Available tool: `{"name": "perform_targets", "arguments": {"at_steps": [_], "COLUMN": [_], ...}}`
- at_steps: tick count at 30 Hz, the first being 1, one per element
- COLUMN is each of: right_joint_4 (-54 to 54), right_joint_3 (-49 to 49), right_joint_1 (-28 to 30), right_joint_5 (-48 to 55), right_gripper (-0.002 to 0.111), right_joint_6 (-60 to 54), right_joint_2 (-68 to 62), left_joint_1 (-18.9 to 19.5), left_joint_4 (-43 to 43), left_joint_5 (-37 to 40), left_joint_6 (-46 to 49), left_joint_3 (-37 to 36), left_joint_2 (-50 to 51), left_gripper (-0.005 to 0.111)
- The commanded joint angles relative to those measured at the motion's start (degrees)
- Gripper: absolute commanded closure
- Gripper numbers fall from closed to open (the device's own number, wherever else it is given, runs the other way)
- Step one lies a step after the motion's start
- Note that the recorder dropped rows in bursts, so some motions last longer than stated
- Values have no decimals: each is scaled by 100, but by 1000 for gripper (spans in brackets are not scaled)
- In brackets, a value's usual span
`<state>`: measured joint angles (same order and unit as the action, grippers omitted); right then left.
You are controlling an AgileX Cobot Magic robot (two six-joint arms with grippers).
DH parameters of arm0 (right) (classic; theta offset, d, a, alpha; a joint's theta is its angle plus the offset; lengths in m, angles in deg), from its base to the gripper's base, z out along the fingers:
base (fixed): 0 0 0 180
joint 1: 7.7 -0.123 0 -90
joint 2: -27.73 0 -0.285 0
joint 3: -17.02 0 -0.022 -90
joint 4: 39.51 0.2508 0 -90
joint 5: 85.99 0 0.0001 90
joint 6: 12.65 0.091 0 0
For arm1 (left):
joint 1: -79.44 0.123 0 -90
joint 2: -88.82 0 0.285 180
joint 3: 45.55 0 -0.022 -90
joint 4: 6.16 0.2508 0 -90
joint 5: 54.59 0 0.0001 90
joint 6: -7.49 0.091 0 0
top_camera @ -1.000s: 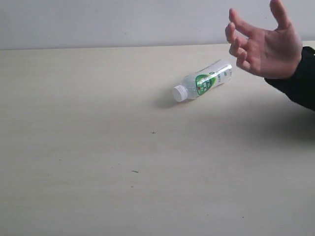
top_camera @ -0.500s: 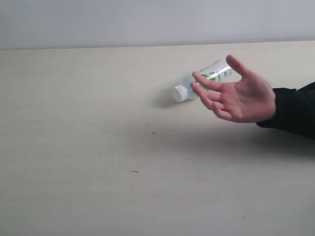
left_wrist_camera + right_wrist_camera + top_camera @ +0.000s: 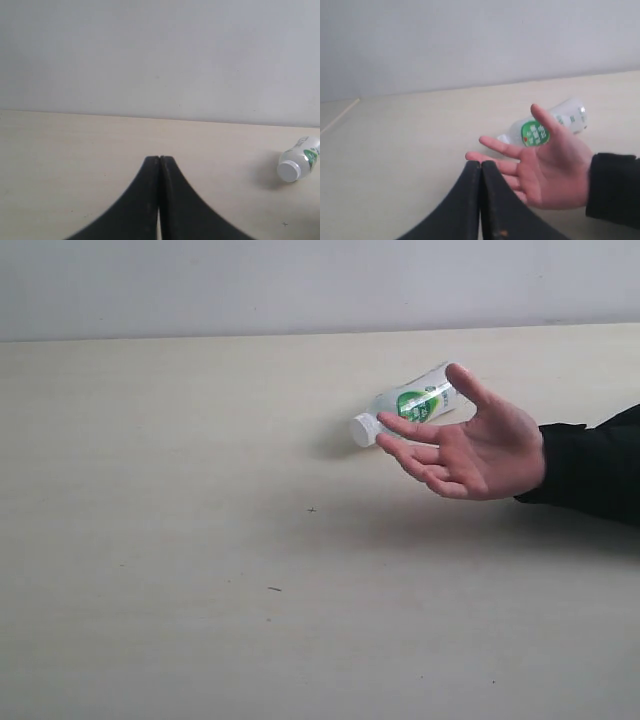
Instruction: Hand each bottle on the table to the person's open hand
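Note:
One clear bottle with a green label (image 3: pixel 412 407) and a white cap lies on its side on the pale table (image 3: pixel 150 490), cap toward the left. It also shows in the left wrist view as the bottle (image 3: pixel 298 165) and in the right wrist view as the bottle (image 3: pixel 545 129). The person's open hand (image 3: pixel 465 450) hovers palm up just in front of it, black sleeve to the right; the hand (image 3: pixel 550 170) partly hides it. My left gripper (image 3: pixel 159 160) is shut and empty. My right gripper (image 3: pixel 481 164) is shut, empty, well away from the fingertips. The other bottles are out of view.
A plain grey wall (image 3: pixel 300 285) runs behind the table's far edge. Small dark specks (image 3: pixel 272 588) mark the tabletop near the middle. Neither arm shows in the exterior view.
The hand came down from raised at the upper right, turned palm up, and shifted left and lower in front of the bottle. The bottle has not moved.

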<state>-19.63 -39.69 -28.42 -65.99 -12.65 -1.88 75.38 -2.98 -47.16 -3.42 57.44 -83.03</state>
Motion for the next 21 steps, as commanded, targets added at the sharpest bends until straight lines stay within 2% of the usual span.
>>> {"name": "perform_targets", "arguments": {"at_steps": [1,4,7,13,21], "right_joint_4": [-76,-350,-810,-2047,-2935], "right_joint_3": [68,558,1403,3695,6310], "right_joint_1": [41,41,41,41,41], "right_joint_5": [-1025,-1084,-641,1263,3480], "right_gripper": [108,108,108,108,108], "right_joint_6": [-350,-565,-631,-631,-785], "right_joint_2": [-142,-703,-1652,-3802,-6245], "left_joint_1": [7,7,7,7,7], "left_joint_4": [-45,-45,-45,-45,-45], "left_joint_5": [-5,-5,-5,-5,-5], "left_joint_6": [7,7,7,7,7], "left_joint_3": [-20,-20,-20,-20,-20], "left_joint_2": [-36,-36,-36,-36,-36], "left_gripper": [107,107,107,107,107]}}
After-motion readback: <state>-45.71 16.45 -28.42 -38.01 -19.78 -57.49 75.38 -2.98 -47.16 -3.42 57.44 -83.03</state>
